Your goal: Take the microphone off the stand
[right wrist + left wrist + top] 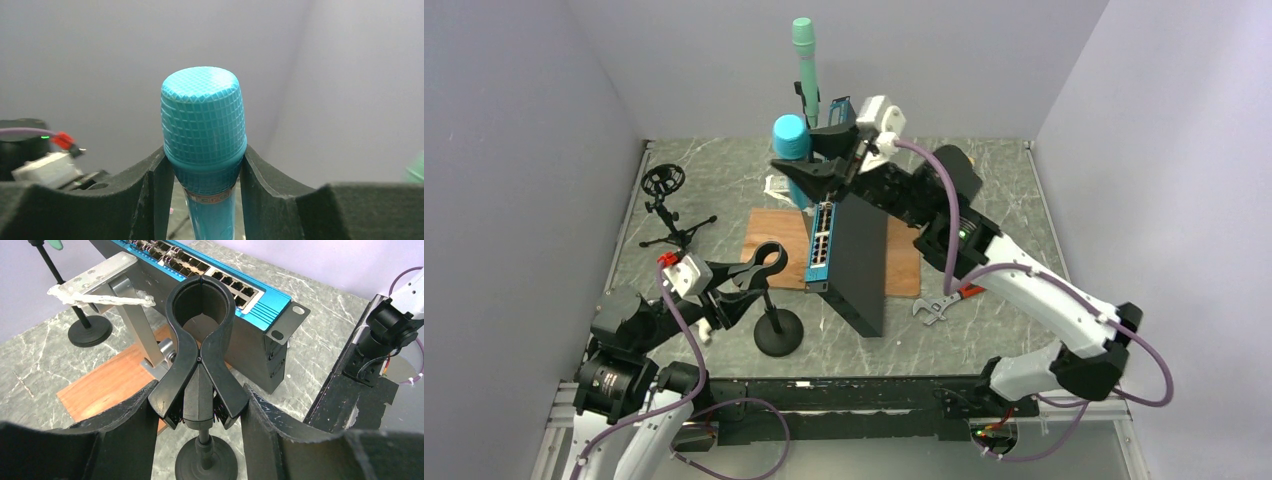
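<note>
Right fingers (145, 200) clench the blue microphone (204, 125), well apart from the stand (778, 333).
Your left fingers (120, 440) sit released either side of its clip (200, 340).

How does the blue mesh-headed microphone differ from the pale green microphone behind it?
The blue microphone is clamped in the right gripper, off any stand; the green microphone is mounted on a black round-based stand. The blue one is saturated cyan, the green one pale mint. Both stand upright, heads up.
</note>
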